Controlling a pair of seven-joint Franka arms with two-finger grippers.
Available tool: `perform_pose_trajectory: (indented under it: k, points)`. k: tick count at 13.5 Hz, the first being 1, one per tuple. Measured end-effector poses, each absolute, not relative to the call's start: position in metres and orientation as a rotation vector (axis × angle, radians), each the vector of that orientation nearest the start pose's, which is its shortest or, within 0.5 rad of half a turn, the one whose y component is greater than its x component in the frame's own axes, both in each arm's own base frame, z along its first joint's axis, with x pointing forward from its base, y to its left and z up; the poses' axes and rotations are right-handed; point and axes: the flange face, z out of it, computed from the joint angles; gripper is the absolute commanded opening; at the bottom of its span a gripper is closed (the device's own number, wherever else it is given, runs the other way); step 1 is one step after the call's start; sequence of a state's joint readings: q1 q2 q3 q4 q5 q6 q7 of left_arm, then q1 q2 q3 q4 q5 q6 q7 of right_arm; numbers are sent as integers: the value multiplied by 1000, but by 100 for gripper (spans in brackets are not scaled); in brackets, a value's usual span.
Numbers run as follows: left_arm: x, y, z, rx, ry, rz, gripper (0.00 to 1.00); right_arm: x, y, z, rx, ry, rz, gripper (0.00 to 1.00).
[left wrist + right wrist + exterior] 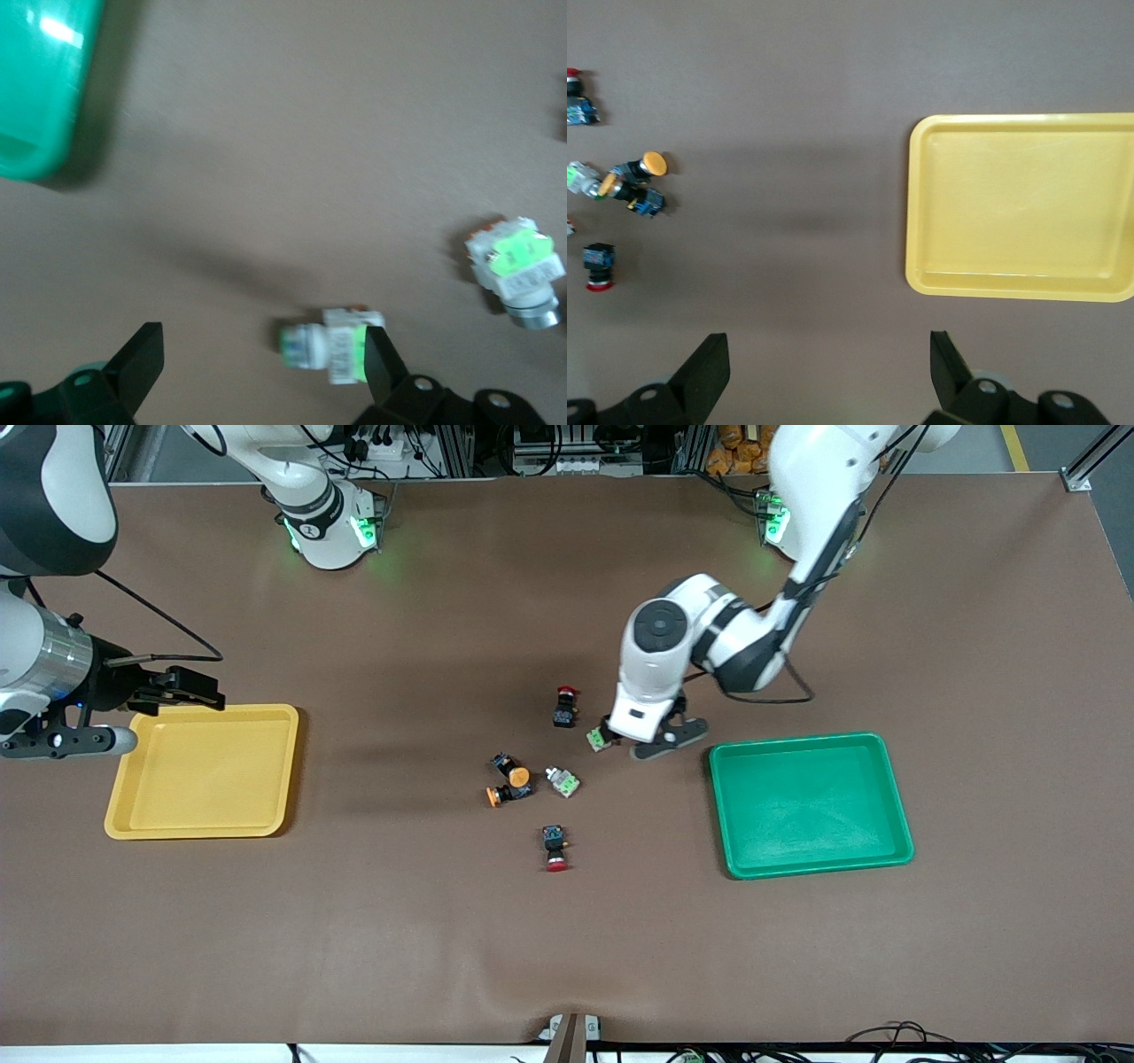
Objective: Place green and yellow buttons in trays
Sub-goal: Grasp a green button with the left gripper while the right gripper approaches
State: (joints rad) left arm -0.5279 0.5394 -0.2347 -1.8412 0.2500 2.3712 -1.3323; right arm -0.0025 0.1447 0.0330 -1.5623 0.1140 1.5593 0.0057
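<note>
Where the left gripper (640, 737) reaches down beside the green tray (811, 864), a green button (600, 738) lies at its fingers, the second (563, 781) near two yellow buttons (510, 779). Left wrist view — jaws wide, one tip at that button (332, 351). Right wrist view — right gripper (824, 367) wide open, waiting by the yellow tray (1023, 288).

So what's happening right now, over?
Left gripper open, low over a green button. Right gripper open, waiting at yellow tray. Both trays empty.

Bare table (399, 921) rings 6 clustered switches (532, 775) between both trays (811, 804)
</note>
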Motion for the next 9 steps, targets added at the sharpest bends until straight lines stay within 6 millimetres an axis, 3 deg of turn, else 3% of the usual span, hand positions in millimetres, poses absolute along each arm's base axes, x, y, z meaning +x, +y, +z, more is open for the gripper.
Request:
perform_pose_trajectory:
  k: [2, 6, 9]
  points:
    - [475, -460, 228, -3029, -722, -154, 100, 591, 41, 544, -3009, -4, 228, 100]
    - [480, -465, 197, -3005, -735, -133, 100, 607, 116, 526, -3011, -56, 126, 100]
    - [478, -471, 188, -3026, -756, -134, 100, 616, 158, 495, -3014, -42, 129, 100]
